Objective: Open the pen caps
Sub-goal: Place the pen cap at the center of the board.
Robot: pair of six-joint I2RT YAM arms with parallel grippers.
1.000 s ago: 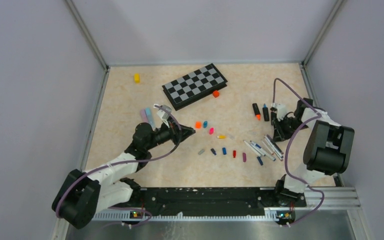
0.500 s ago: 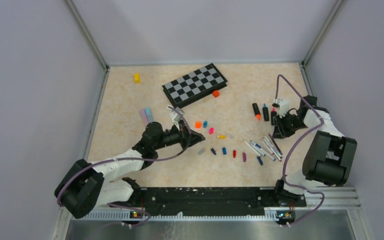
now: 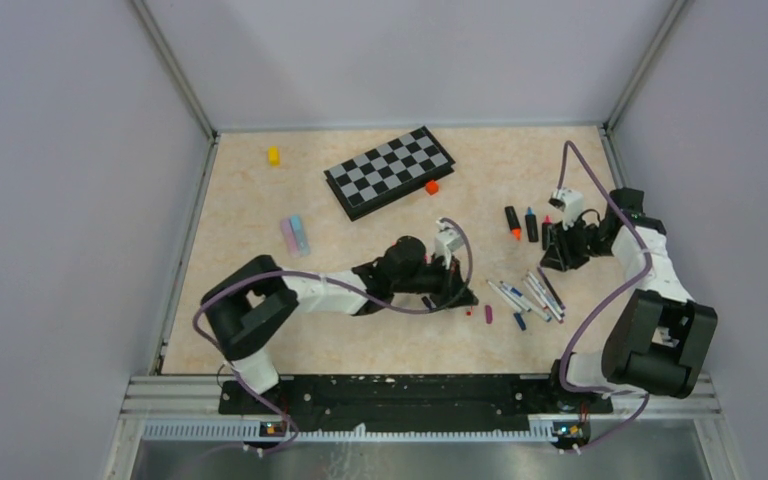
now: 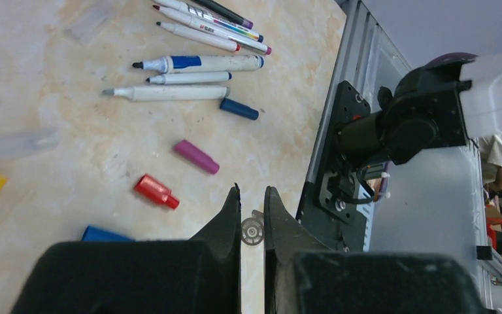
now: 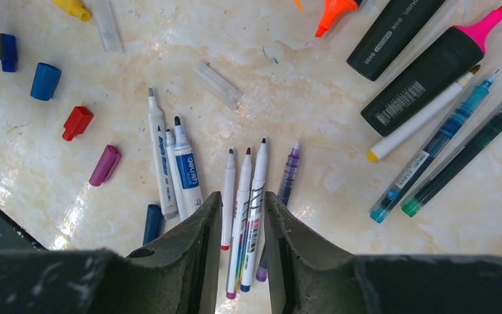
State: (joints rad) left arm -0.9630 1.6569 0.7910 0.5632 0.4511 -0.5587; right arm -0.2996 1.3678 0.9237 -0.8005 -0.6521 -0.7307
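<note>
reach shifted: left arm (image 3: 340,290) now stretches out to the loose pen caps (image 4: 196,157)
left gripper (image 4: 251,191), closed on a small round-ended thing, hangs low over red and purple caps beside uncapped pens (image 5: 259,176) on the tabletop (image 3: 250,200); right gripper (image 5: 242,196), slightly parted and empty, has pulled back above them. uncapping looks nearly done.

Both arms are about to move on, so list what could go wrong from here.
The left tool, shut, sits low beside the red cap and purple cap; a sideways move could scatter them. The right tool hangs over three thin pens lying side by side; closing there might pinch several at once, or none.
</note>
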